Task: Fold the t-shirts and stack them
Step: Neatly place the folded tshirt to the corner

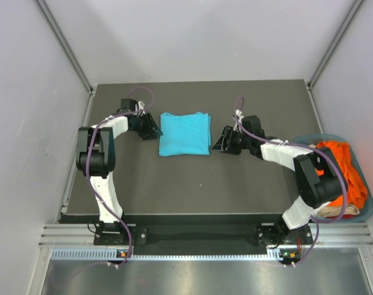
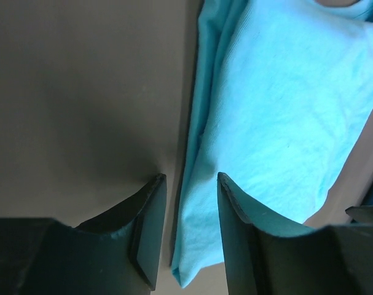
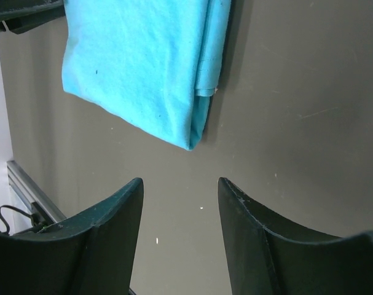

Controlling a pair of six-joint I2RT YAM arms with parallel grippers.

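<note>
Seen from above, a dark grey, matte bench (image 1: 198, 184) fills the middle of a small booth. Plain pale walls (image 1: 198, 37) close it in at the back and on both sides, with slanting metal posts (image 1: 63, 43) in the two far corners. A ribbed aluminium rail (image 1: 192, 236) runs along the near edge of the bench and carries the two arm bases. In front of it lies a shiny metal sheet (image 1: 198, 276).

A turquoise t-shirt (image 1: 184, 133) lies folded into a neat, roughly square packet, flat on the bench, slightly towards the back and near the centre. The bench around it is bare, with only faint scuffs and specks showing in the wrist views.

The left pincer (image 1: 154, 130) sits low at the packet's left edge. Its dark fingers are spread, and the folded edge of the cloth runs through the gap between them without being squeezed. The right pincer (image 1: 220, 141) is just beside the packet's right edge, also spread, with only bare bench between its fingers and a corner of the shirt just ahead of them.

At the right side of the bench, beside the right arm, stands a blue-grey basket (image 1: 365, 212). It holds a crumpled orange t-shirt (image 1: 346, 166) and some beige cloth (image 1: 337, 212) beneath it.
</note>
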